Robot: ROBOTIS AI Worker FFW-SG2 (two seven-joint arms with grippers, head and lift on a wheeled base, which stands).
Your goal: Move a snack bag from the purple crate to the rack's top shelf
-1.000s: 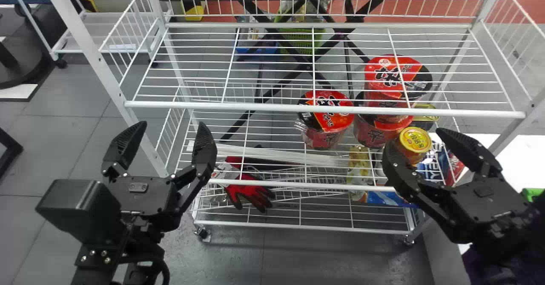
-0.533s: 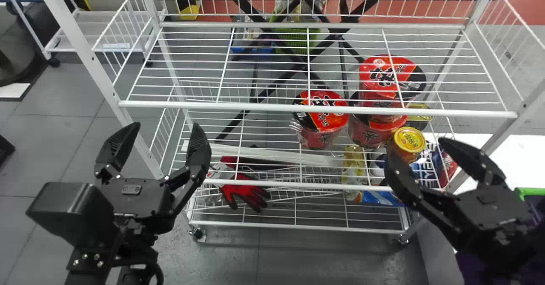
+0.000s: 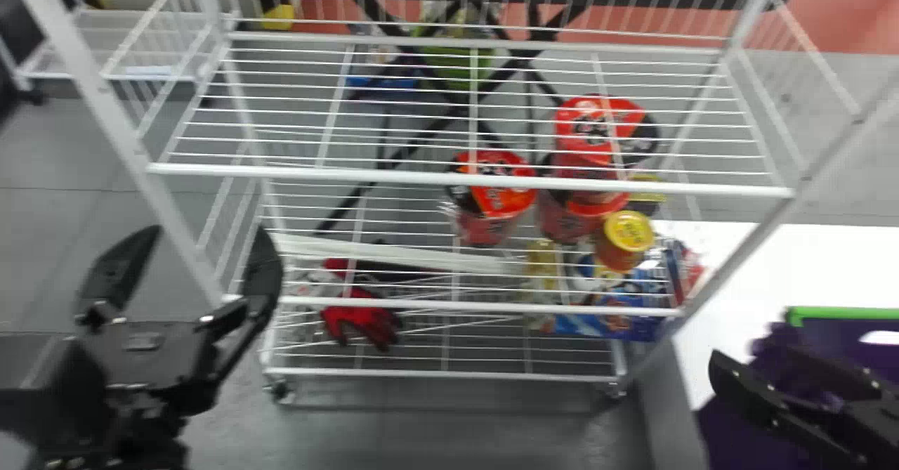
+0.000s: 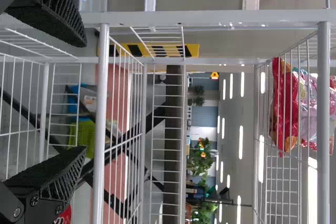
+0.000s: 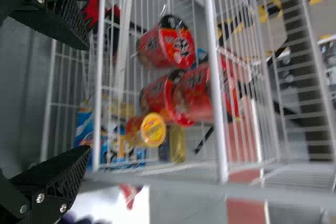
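**Both grippers spread, one near the wire rack and one by the purple crate**

The left gripper [image 3: 205,232] is hovering in front of the white wire rack [image 3: 470,178], by its left front post, with its two black fingers spread well apart. The right gripper [image 3: 741,350] is hanging to the right of the rack, low and close to the purple crate [image 3: 846,313], whose green rim is showing; its fingers, too, are spreading wide. The crate is sitting on a white table [image 3: 758,266] to the right of the rack. Blur is hiding whether a snack bag is lying inside it. Red snack bags [image 4: 286,108] are resting high on the rack, behind the wires of an upper level.

Below the shelf nearest the head camera, toward the rack's right side, two red instant noodle cups [image 3: 590,133] are standing stacked, and a third cup [image 3: 491,199] is standing just left of them. A jar with a yellow lid [image 3: 627,232] is standing in front of the stack. Lower on the rack, a red and black glove [image 3: 362,315] is lying toward the left, while a blue package [image 3: 604,324] is lying toward the right. Behind the rack, a green basket [image 3: 456,66] is showing through the wires.
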